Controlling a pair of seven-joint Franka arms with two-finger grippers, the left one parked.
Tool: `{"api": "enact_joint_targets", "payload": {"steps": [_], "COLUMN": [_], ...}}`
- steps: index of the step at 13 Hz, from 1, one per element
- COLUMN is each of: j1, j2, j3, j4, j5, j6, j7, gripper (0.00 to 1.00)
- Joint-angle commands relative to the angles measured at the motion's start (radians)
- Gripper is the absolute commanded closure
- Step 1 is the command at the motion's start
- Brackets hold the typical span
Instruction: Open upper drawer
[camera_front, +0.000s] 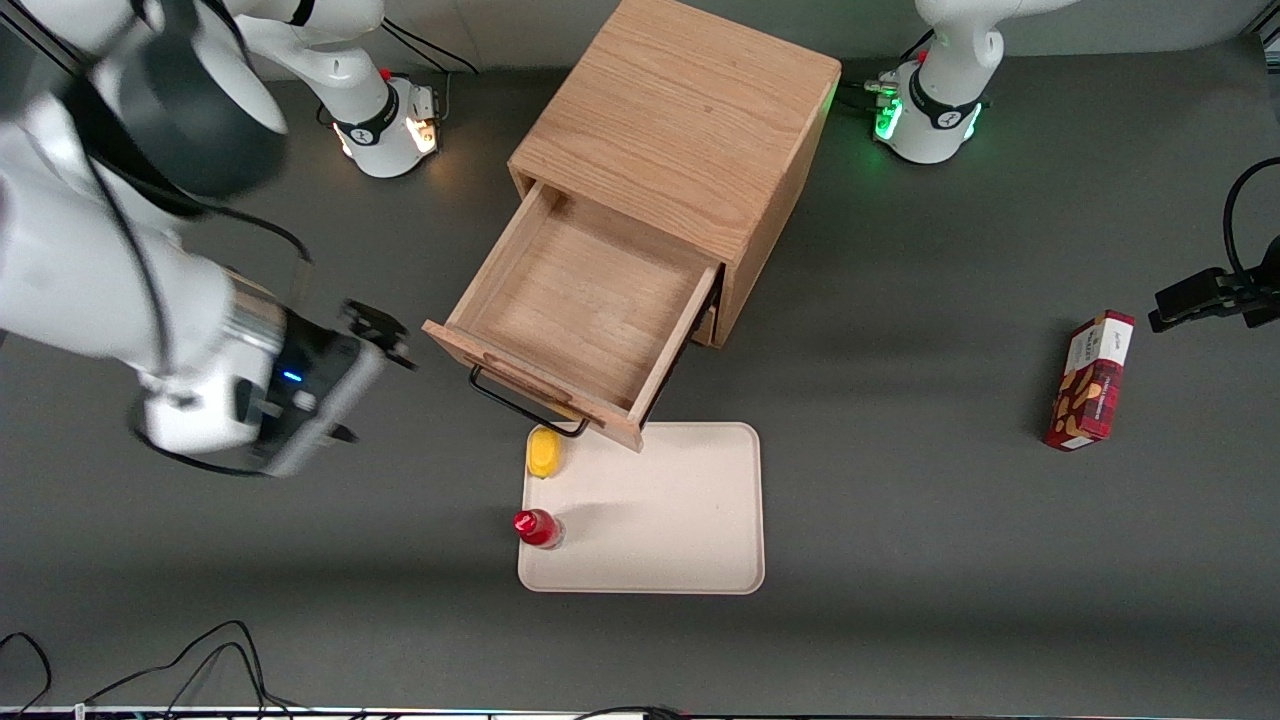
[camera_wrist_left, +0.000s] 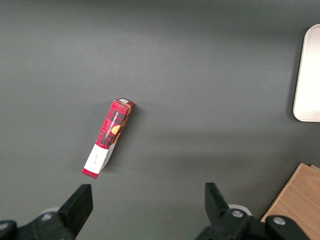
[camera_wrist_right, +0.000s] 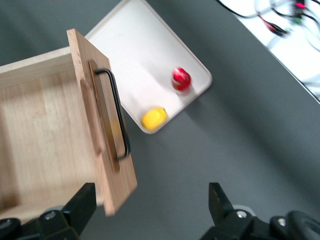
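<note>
Upper drawer (camera_front: 580, 310) sits pulled well out of the wooden cabinet (camera_front: 680, 120), mid-frame; your claw (camera_wrist_right: 150, 210) hangs spread and empty just beside its black bar handle (camera_wrist_right: 117, 112).

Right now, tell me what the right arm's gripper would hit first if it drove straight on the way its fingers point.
Probably the bare dark grey tabletop. The open gripper hangs beside the pulled-out light-oak upper drawer, whose front panel corner sits close to one finger and might be grazed; depth is unclear.

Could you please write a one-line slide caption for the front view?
Upper drawer pulled out, nothing visible inside, above the tray; open gripper apart from its black handle.
</note>
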Motion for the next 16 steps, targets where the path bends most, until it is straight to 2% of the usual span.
{"api": "enact_joint_targets", "payload": {"steps": [1,2,4,6,9,11,16], "j1": [0.003,0.003,0.003,0.003,0.005,0.006,0.005], "j2": [-0.207,-0.284,-0.416,-0.577,-0.842,-0.915,-0.892], "j3": [-0.032,-0.050,-0.118,-0.168,-0.221,-0.222,-0.228], "j4": [-0.126,-0.166,-0.252,-0.460,-0.889,-1.051,-1.088], "j5": [-0.019,-0.019,-0.007,-0.009,-0.012,-0.010,-0.021], "j6": [-0.091,-0.124,-0.290,-0.320,-0.119,-0.003,0.066], "j7": [0.177,0.228,0.279,0.368,0.425,0.460,0.523], "gripper": [0.00,0.00,0.00,0.00,0.00,0.00,0.00]}}
